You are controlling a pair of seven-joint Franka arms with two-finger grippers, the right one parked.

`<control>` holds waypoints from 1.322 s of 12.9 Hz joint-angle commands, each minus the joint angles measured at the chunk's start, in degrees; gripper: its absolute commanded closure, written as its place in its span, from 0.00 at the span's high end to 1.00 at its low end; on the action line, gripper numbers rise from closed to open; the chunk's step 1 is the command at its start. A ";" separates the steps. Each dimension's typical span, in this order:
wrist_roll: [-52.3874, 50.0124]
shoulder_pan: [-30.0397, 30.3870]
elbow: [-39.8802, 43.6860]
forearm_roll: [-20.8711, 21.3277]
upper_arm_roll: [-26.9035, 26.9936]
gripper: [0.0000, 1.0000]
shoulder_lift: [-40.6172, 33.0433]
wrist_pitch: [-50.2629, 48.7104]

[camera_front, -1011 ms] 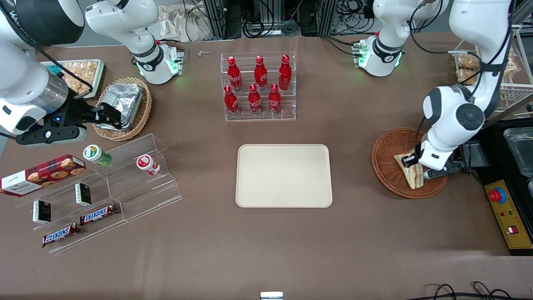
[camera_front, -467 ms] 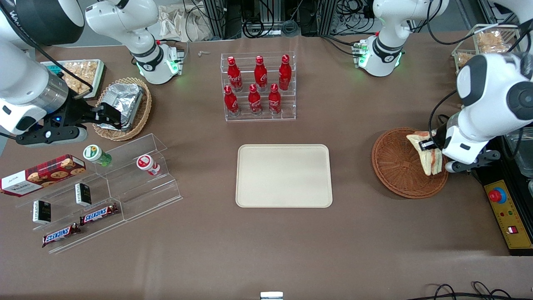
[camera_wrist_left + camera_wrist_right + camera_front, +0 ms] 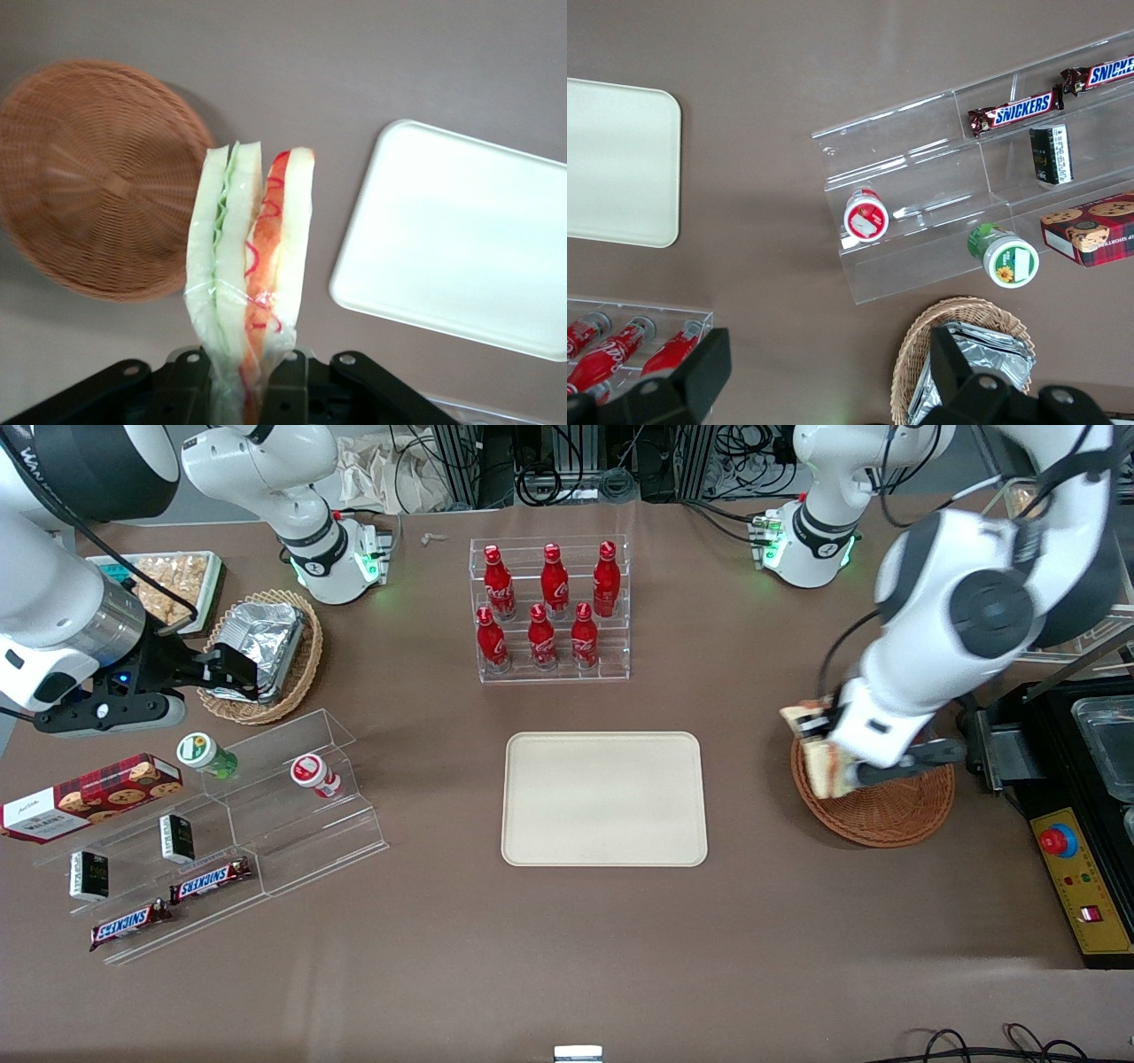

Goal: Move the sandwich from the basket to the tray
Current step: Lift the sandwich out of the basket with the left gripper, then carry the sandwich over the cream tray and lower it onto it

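Between the fingers of the gripper [image 3: 237, 376] hangs the sandwich [image 3: 248, 274], lifted clear of the basket [image 3: 97, 177] and not touching it. The fingers are pressed on the narrow end of the wedge, through its clear wrapping. The long axis of the sandwich runs straight out from the fingertips, and its cut edge with the green and red layers faces the wrist camera.

In the front view the sandwich [image 3: 819, 757] is in the air above the rim of the basket [image 3: 886, 815], on the side that looks toward the tray [image 3: 604, 798]. The gripper [image 3: 837, 766] holds it high above that rim. The basket seems to hold nothing else.

The relation that matters for the coming move is this: the tray lies sideways from the held sandwich, toward the parked arm's end of the table, with a strip of bare table between basket and tray. In the wrist view the tray [image 3: 461, 239] stands near the sandwich but apart from it, and nothing lies on it. I judge that the pick is done and the carry is the step in hand; what is left is a level travel over the bare strip, then a descent so that the wedge comes down flat inside the low rim. Because the sandwich hangs by one end only, it may swing or slip.
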 commanded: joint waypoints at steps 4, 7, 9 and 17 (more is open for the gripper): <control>-3.17 -7.84 6.42 5.78 -0.51 0.10 17.48 12.14; -4.39 -9.77 6.42 9.74 -0.51 0.13 23.38 18.82; -7.02 -11.18 6.33 12.64 -0.42 0.14 26.55 23.13; -9.23 -13.38 6.42 18.36 -0.25 1.00 29.99 25.35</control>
